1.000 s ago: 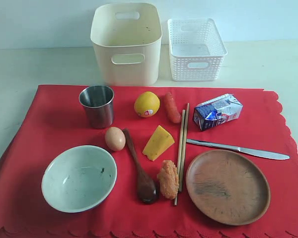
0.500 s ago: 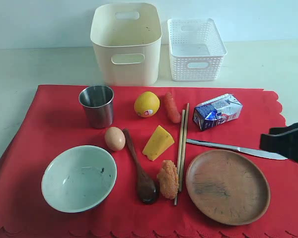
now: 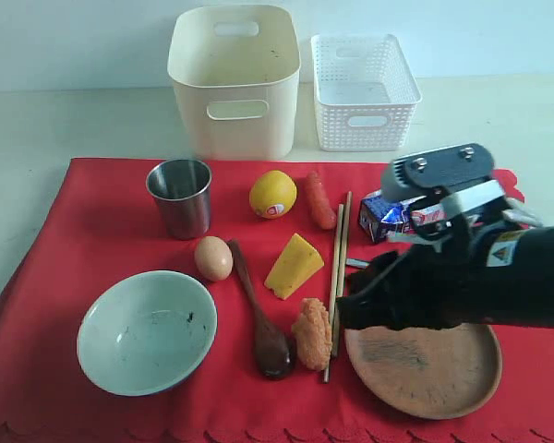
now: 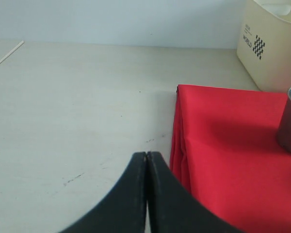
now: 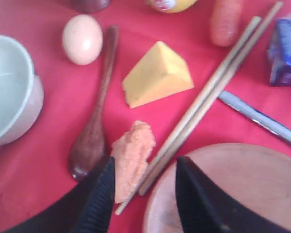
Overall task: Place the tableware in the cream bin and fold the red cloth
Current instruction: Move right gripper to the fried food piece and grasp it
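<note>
Exterior view: the red cloth (image 3: 92,212) lies spread on the worktop (image 3: 37,120), and past its far edge stand the cream bin (image 3: 235,129) and, just beside it, a white lattice basket (image 3: 365,120). All the tableware sits on the cloth. The steel cup (image 3: 180,198) is near the far left corner and the bowl (image 3: 148,332) toward the near left corner. The wooden spoon (image 3: 254,309) and chopsticks (image 3: 340,249) lie mid-cloth, and the wooden plate (image 3: 425,369) sits toward the near right corner. The right arm reaches in over the cloth's right edge, covering the plate's far rim and most of the knife (image 5: 254,116). The right gripper (image 5: 145,162) hangs above the chopsticks' near end, its jaws apart and clamping nothing, with a fried piece (image 5: 131,155) by one finger and the plate rim by the other. In the left wrist view the left gripper (image 4: 146,158) has its fingers pressed together with nothing between them, over bare worktop just off the cloth's left edge.
</note>
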Robot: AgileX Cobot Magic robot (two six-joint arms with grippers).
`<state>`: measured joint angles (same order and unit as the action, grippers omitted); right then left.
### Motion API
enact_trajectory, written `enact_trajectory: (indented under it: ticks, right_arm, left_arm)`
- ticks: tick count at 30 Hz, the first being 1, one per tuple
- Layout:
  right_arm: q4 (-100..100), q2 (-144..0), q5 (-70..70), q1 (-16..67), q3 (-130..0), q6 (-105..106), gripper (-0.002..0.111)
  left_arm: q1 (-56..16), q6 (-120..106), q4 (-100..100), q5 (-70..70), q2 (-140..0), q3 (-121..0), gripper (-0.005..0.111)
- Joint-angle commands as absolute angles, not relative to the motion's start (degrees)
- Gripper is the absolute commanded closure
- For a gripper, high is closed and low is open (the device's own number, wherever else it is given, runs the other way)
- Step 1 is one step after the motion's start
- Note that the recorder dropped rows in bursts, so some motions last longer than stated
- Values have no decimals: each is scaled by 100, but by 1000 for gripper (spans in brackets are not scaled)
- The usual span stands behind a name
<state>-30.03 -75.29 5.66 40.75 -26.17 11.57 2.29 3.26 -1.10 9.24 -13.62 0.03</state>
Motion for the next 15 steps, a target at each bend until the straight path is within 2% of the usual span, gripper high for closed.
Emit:
enact_trajectory:
  ticks: [1,6,15]
  right_arm:
    - [-2985,-8083,707,4620,-3024,1398,57]
    - [-2932,-8849,727,4798,-3377,1679,49]
    - [-2916,-9760,608,4786,-3810,2142,49]
  left_arm:
    - [222,325,-80,886,-1408,0,106]
    - [222,325,-80,886,-1408,0,106]
    - [222,325,-80,886,-1408,0,106]
